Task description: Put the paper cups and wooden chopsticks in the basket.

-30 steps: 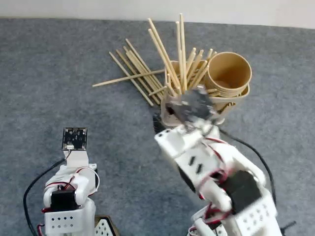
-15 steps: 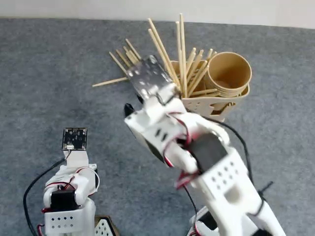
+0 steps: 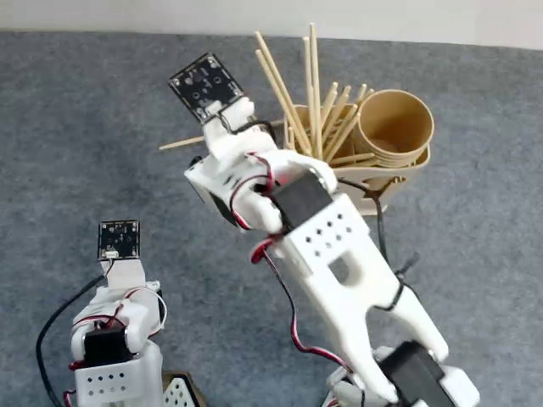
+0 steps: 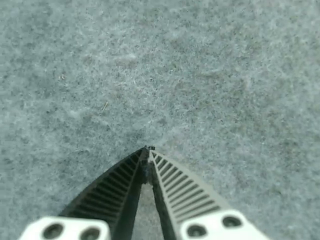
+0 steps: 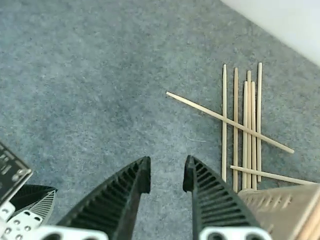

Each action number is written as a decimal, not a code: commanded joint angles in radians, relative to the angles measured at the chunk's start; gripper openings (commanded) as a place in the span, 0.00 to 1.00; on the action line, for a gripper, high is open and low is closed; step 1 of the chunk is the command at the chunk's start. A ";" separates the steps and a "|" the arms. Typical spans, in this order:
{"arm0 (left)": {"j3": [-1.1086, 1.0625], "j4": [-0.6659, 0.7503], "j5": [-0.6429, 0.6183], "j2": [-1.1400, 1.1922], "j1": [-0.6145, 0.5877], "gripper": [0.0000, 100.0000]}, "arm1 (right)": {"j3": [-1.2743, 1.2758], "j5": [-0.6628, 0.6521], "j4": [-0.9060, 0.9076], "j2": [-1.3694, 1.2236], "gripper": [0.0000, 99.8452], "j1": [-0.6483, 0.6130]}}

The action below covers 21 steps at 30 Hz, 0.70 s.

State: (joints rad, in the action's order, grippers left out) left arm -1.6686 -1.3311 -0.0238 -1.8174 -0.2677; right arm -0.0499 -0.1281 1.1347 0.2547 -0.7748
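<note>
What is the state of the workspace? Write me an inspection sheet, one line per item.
Surface: grey carpet.
Job's things: paper cups stacked in the basket; some chopsticks stand in it; loose chopsticks lie on the carpet beside it.
Clutter: nothing seen.
Hands: left hand shut, empty, over bare carpet; right hand open, empty, above the carpet near the loose chopsticks.
Cables: red and black wires loop loosely above the carpet.
Surroundings: pale strip beyond the carpet's far edge.

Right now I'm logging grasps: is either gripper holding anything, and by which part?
Nothing is held: left gripper shut and empty, right gripper open, clear of the loose chopsticks.
</note>
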 commanded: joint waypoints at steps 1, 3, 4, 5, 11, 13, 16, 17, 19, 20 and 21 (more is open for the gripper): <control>0.010 -0.002 -0.003 -0.002 -0.018 0.00 | -0.068 -0.012 0.001 -0.021 0.12 0.004; -0.013 0.000 -0.003 -0.002 -0.018 0.00 | -0.071 -0.012 -0.008 -0.048 0.12 0.038; -0.016 0.000 -0.003 -0.002 -0.018 0.00 | -0.071 -0.012 -0.028 -0.065 0.12 0.053; -0.018 0.000 -0.003 -0.002 -0.018 0.00 | -0.071 -0.012 -0.048 -0.079 0.12 0.073; -0.027 0.035 -0.005 -0.002 -0.018 0.00 | -0.070 -0.012 -0.148 -0.214 0.12 0.133; -0.027 0.035 -0.005 -0.002 -0.018 0.00 | -0.071 -0.012 -0.179 -0.263 0.12 0.134; -0.027 0.034 -0.005 -0.002 -0.018 0.00 | -0.071 -0.012 -0.231 -0.332 0.18 0.136; -0.027 0.034 -0.005 -0.002 -0.018 0.00 | -0.071 -0.012 -0.245 -0.355 0.21 0.137; -0.027 0.034 -0.005 -0.002 -0.018 0.00 | -0.071 -0.014 -0.262 -0.403 0.24 0.140; -0.027 0.034 -0.005 -0.002 -0.018 0.00 | -0.074 -0.014 -0.272 -0.424 0.25 0.142; -0.027 0.034 -0.005 -0.002 -0.018 0.00 | -0.087 -0.021 -0.280 -0.449 0.26 0.145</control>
State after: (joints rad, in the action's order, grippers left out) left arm -1.6763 -1.3142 -0.0238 -1.8113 -0.2754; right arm -0.0713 -0.1281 0.8938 -0.1718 -0.6475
